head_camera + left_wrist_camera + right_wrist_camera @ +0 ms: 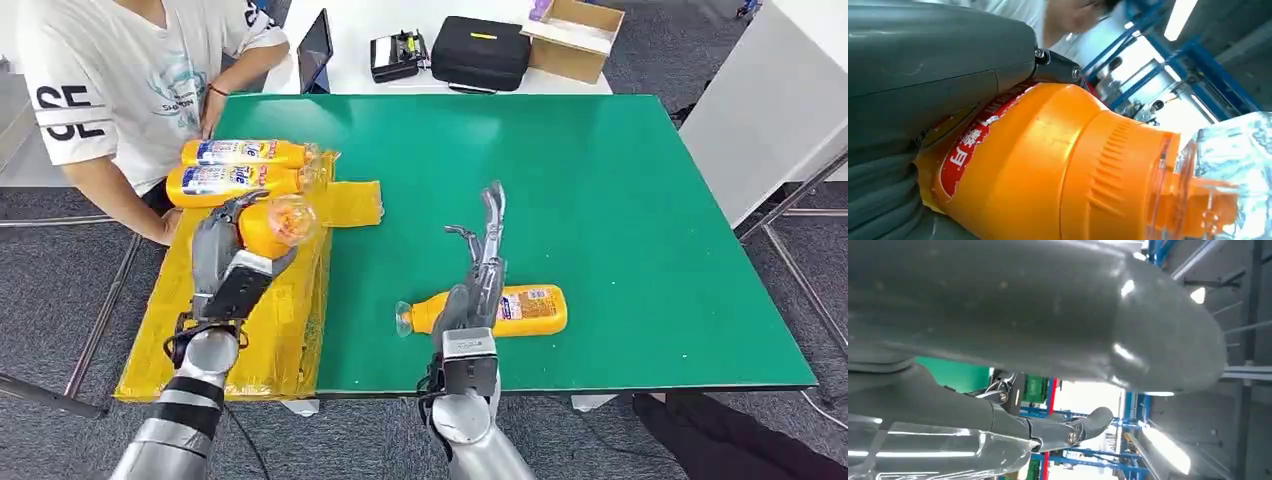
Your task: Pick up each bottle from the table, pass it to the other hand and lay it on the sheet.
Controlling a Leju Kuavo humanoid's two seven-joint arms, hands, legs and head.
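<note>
My left hand (pixel 228 258) grips an orange bottle (pixel 268 226) with a clear cap, held above the yellow sheet (pixel 262 330) at the table's left. In the left wrist view that orange bottle (pixel 1058 170) sits against the grey thumb (pixel 938 65). Two more orange bottles (pixel 245 153) (pixel 238 180) lie side by side on the sheet's far end. Another orange bottle (pixel 520 308) lies on its side on the green table (pixel 620 220) near the front edge. My right hand (pixel 482 262) stands over it, fingers stretched out and apart, holding nothing. The right wrist view shows the thumb (pixel 1048 310) and fingers (pixel 1068 427) spread.
A person in a white T-shirt (pixel 120 80) stands at the table's far left, one hand (pixel 210 110) on the corner near the sheet. Behind the green table are a tablet (pixel 316 48), a black case (pixel 480 52) and a cardboard box (pixel 572 38). A white panel (pixel 760 110) leans at the right.
</note>
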